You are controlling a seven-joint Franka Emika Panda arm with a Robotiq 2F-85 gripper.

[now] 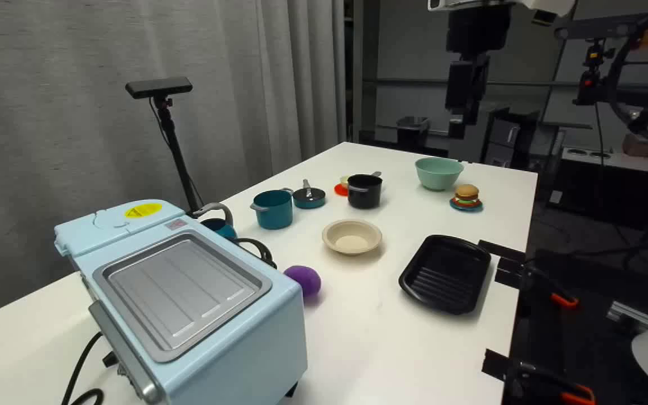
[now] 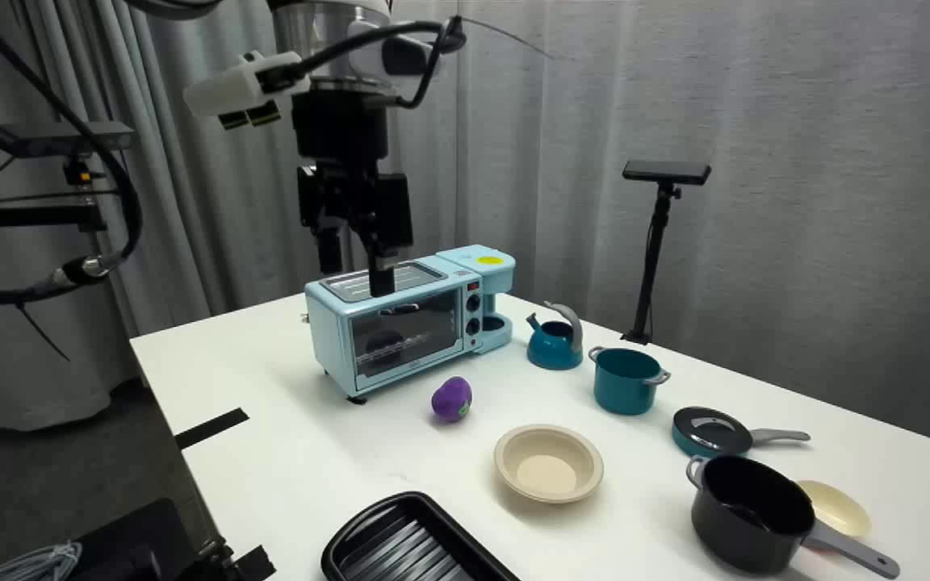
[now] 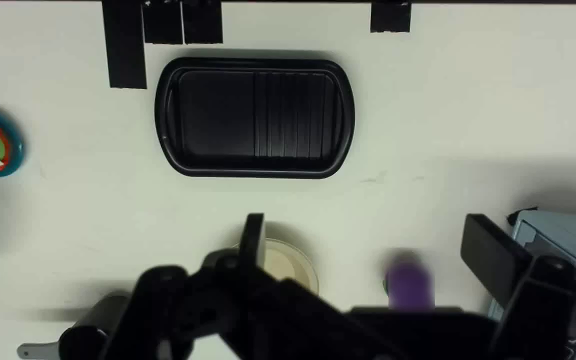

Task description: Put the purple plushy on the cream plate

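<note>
Plushy (image 2: pixel 452 399) lies well below the wide-spread gripper (image 2: pixel 356 267).

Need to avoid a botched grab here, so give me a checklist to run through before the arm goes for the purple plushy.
1. Hand open: ok; in the wrist view its fingers stand wide apart.
2. Purple plushy in plain sight: ok; it rests on the table, seen in both exterior views.
3. Hand down at the plushy: not ok; it hangs well above the table.
4. Finger room beside the toaster oven: cannot tell; a gap shows in an exterior view, but not whether a finger fits.
5. Cream plate ready: ok; it sits right way up on the table.
</note>
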